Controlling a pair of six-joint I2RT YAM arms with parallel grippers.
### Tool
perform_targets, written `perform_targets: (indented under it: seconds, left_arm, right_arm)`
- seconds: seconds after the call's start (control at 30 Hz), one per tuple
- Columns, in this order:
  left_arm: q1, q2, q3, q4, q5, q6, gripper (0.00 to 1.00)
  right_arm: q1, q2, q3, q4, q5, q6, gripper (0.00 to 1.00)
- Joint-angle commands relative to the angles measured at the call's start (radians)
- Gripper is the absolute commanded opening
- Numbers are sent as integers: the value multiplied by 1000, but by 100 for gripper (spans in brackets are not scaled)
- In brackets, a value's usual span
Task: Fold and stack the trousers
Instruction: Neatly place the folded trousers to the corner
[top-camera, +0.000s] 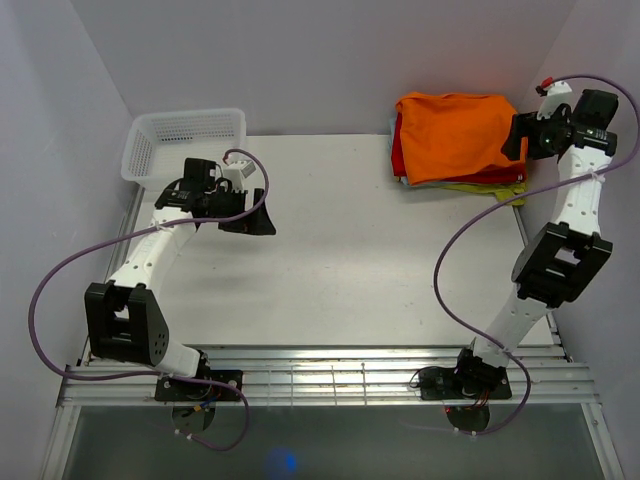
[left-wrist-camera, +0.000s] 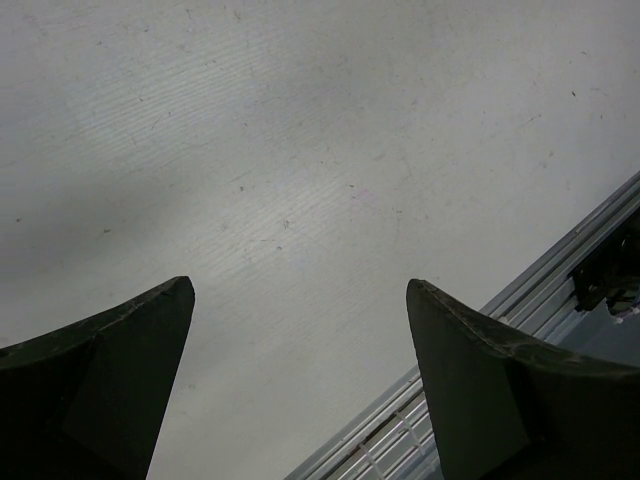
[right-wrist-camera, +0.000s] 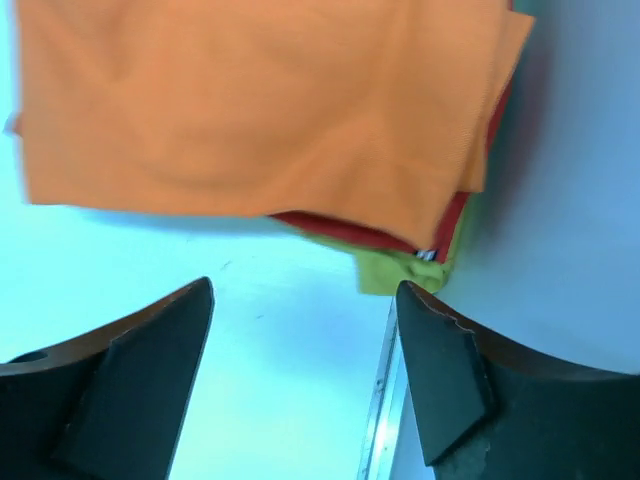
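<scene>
Lab test booth: white walls (top-camera: 320, 60), rail-edged table (top-camera: 350, 280).

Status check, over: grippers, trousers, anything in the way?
Left gripper open, empty, above table. Right gripper open, empty, beside the pile. Trousers folded, on top of pile. Nothing in the way.
</scene>
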Motion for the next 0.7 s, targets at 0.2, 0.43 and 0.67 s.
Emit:
perform_targets:
  seconds: [0.2, 0.43, 0.67]
  left_arm:
    - [44, -101, -124, 59, -61, 25, 98]
    - [51, -225, -187, 21, -87, 58, 98]
    - [51, -315, -190, -17, -98, 61, 98]
  right_arm:
    - [63, -615, -622, -224, -268, -162, 90]
    - [194, -950, -1009, -124, -193, -107, 90]
    - [224, -1006, -1043, -131, -188, -82, 90]
